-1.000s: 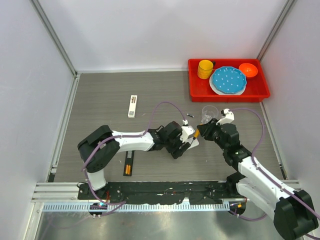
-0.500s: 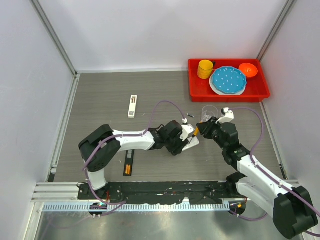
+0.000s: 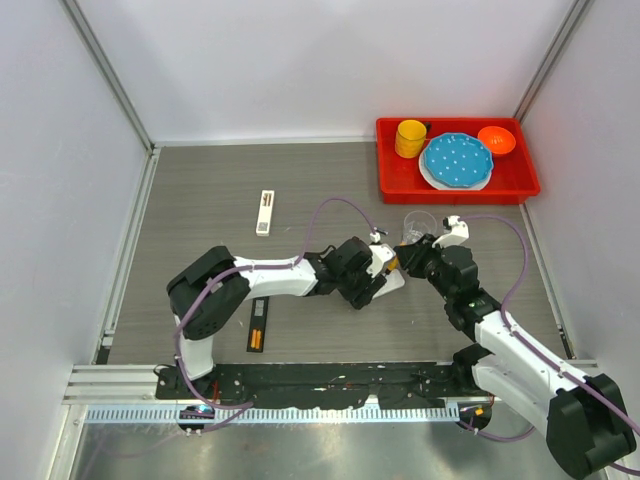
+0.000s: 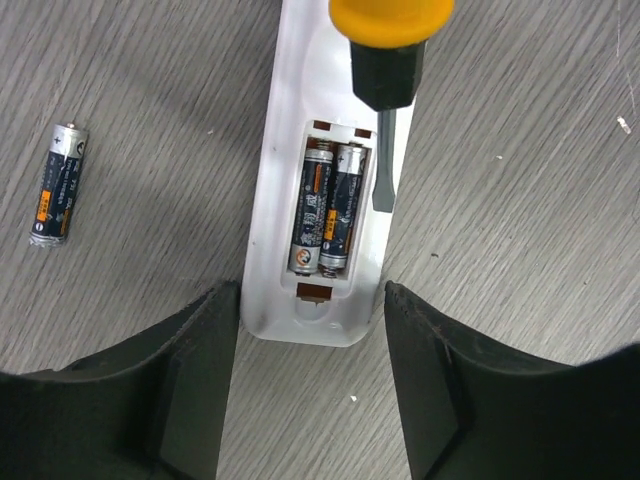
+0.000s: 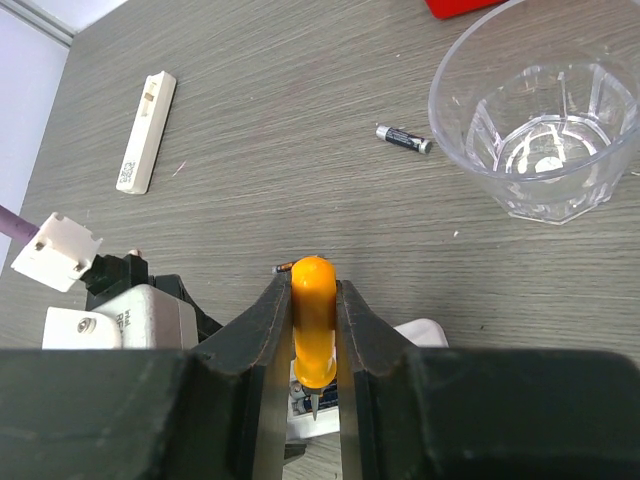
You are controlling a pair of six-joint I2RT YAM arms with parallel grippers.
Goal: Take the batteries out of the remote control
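Note:
A white remote control (image 4: 270, 150) lies face down with its compartment open and two batteries (image 4: 325, 205) side by side inside. My left gripper (image 4: 312, 300) has its jaws against both sides of the remote's near end; in the top view it (image 3: 372, 284) is at the table's middle. My right gripper (image 5: 315, 330) is shut on an orange-handled screwdriver (image 5: 313, 320), whose blade (image 4: 385, 160) rests on the compartment's right edge beside the batteries. One loose battery (image 4: 58, 183) lies left of the remote. Another (image 5: 404, 137) lies near the cup.
A clear plastic cup (image 3: 420, 225) stands just beyond the grippers. A second white remote (image 3: 265, 212) lies at the left. A black strip with an orange piece (image 3: 258, 327) lies near the front. A red tray (image 3: 400, 185) with dishes sits at the back right.
My left gripper has moved a little to the right, onto the remote's end. The right gripper with the screwdriver has stayed about where it was.

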